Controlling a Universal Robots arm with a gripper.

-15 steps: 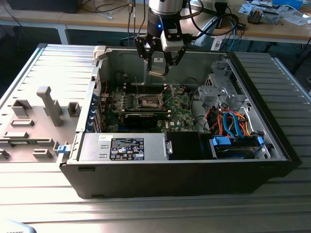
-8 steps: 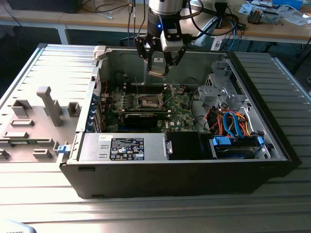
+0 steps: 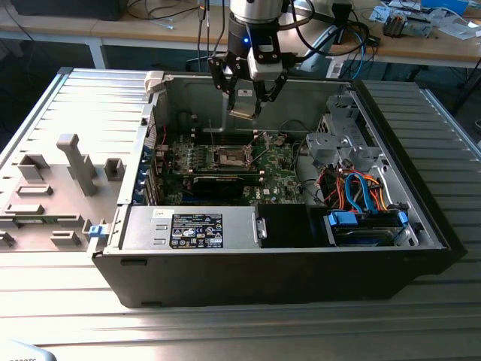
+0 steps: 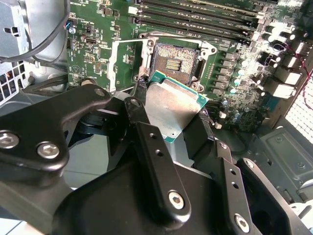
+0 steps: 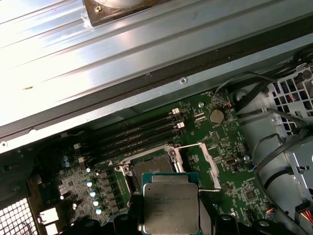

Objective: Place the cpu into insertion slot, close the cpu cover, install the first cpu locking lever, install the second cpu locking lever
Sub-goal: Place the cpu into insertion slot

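Observation:
My gripper is shut on the cpu, a flat square chip with a silvery top and green edge. It hangs above the motherboard in the open computer case. In both wrist views the cpu sits between the black fingers, above and slightly to one side of the insertion slot. The slot is bare, its dark pin field showing. The cpu cover, a thin silver frame, is swung open beside the slot.
The green motherboard lies deep in the case, with memory slots beside the socket. A power supply is at the front and a drive cage with blue cables on the exterior view's right. A grey fixture lies to the left of the case.

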